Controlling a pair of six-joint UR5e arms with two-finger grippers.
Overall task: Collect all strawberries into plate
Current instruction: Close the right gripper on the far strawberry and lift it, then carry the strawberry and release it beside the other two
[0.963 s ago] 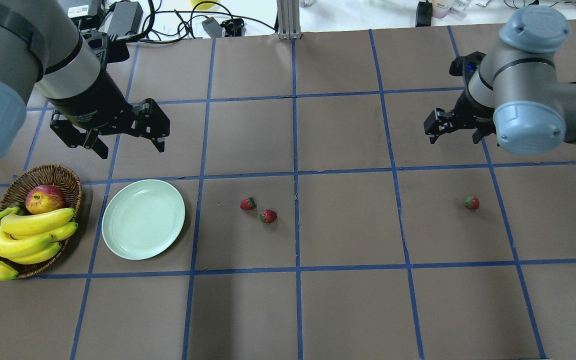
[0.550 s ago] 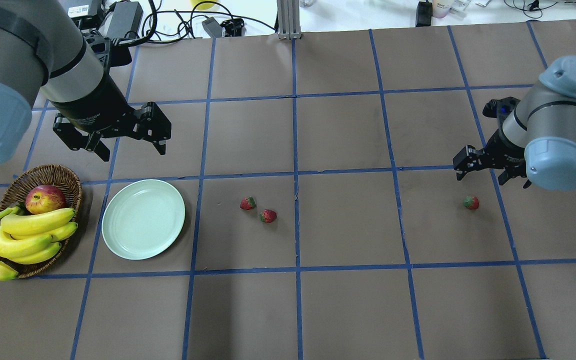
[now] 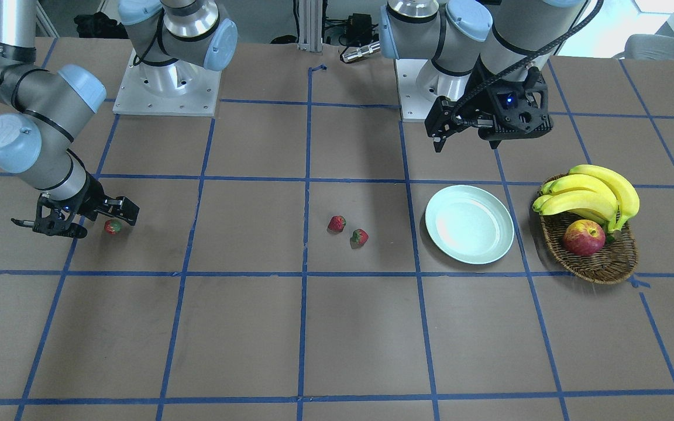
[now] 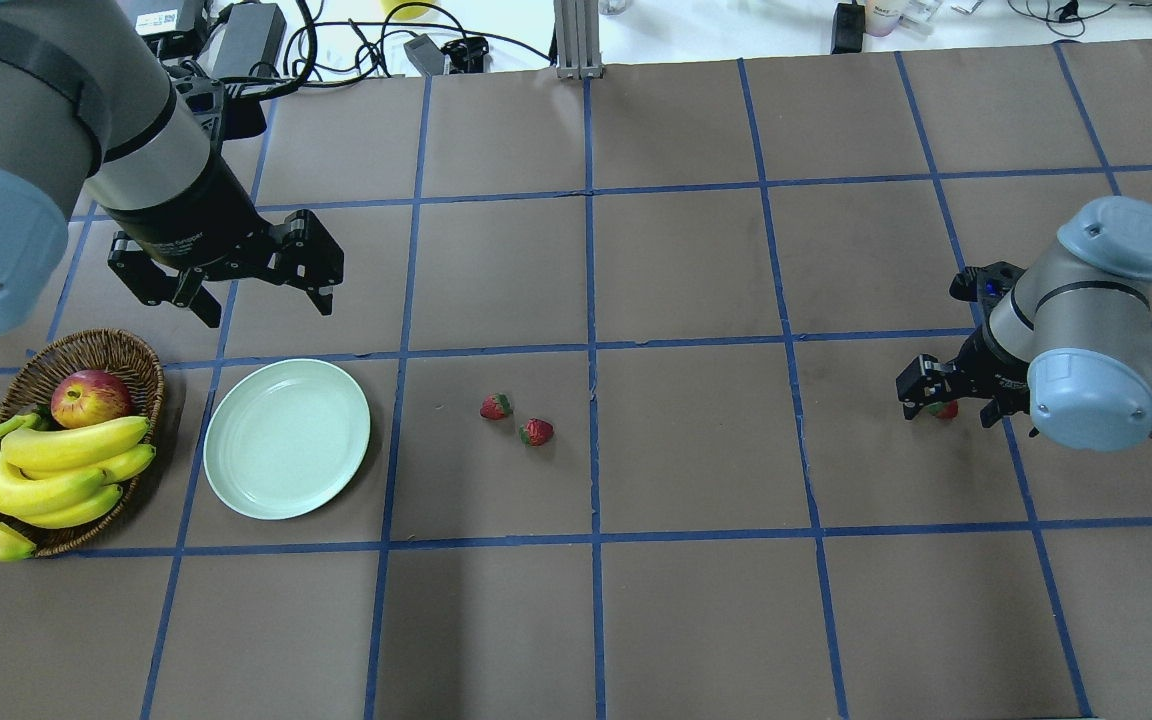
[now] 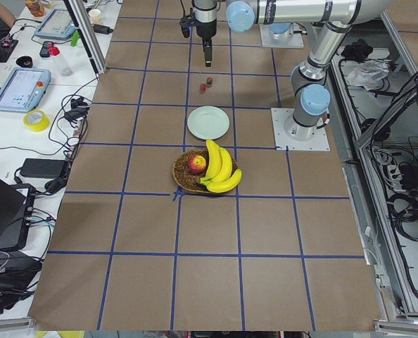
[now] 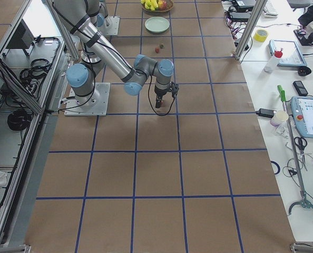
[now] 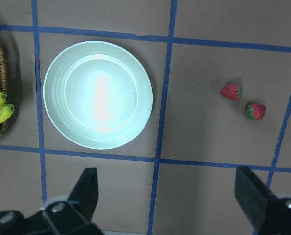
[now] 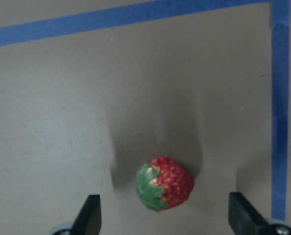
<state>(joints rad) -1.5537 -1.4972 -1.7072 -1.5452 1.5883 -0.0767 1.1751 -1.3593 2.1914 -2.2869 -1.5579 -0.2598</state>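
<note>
- Now the right pincer [image 4: 946,403] is low over the bench [image 4: 686,620]. Its jaws are wide, with one finger on each side of the lone strawberry [image 8: 165,183], and nothing is gripped yet.
- This posture looks like the preparation for closing, because the fruit sits about in the middle of the gap.
- The lone strawberry lies on its side. In the right wrist view its green cap points to that view's left and its red tip to the right. Its long axis therefore runs nearly from one finger to the other.
- The fingers would probably press on cap and tip rather than on the flanks, so the rounded tip might slip out.
- The left pincer [image 4: 261,300] hangs high above the bench near the plate [image 4: 286,440], also wide and empty. It seems to wait there, while its camera looks down on the plate.
- The plate holds no fruit. It stands just beside the basket [image 4: 141,365] with the bananas [image 4: 56,465] and the apple [image 4: 89,397], and well apart from the lone strawberry. The carry will probably be long.
- The first middle strawberry [image 4: 496,406] and the second middle strawberry [image 4: 536,432] lie near each other without touching, closer to the plate. Their green caps are turned toward each other.
</note>
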